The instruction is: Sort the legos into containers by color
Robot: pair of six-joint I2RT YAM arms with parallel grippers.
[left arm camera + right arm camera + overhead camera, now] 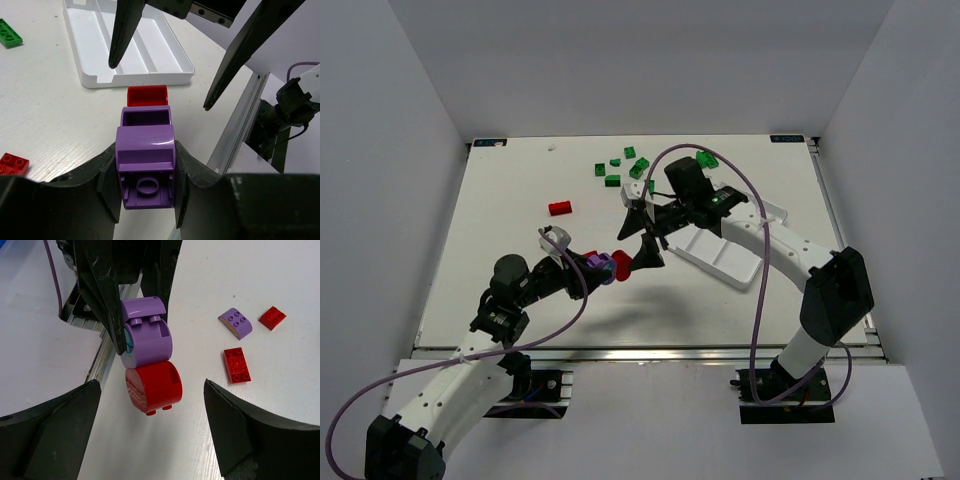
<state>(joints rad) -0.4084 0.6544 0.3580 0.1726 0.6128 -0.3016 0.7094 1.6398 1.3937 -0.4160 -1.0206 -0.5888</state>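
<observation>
- The fingers [107, 180] of the left gripper [146, 172] pinch a rounded purple brick [145, 150] by its sides, just short of the white tray [135, 80]. A rounded red brick [147, 95] is stuck to its far end.
- The right gripper [151, 384] has its fingers spread wide, one on each side of the joined pair. It touches neither piece and holds nothing.
- Done so far: in the left wrist view the tray's three compartments look bare. From above, the right arm covers part of the tray, so a brick could lie there unseen.
- Left to do:
  - The green bricks [625, 165] lie scattered toward the far side of the table.
  - A red brick [560, 208] lies apart to their left.
  - The right wrist view shows a loose purple brick [235, 322] and two more red ones, a long red brick [236, 364] and a small red brick [272, 317].
- By my reading the sorting has barely begun. The joined pair probably has to be pulled apart first, since its two colours belong in different compartments.
</observation>
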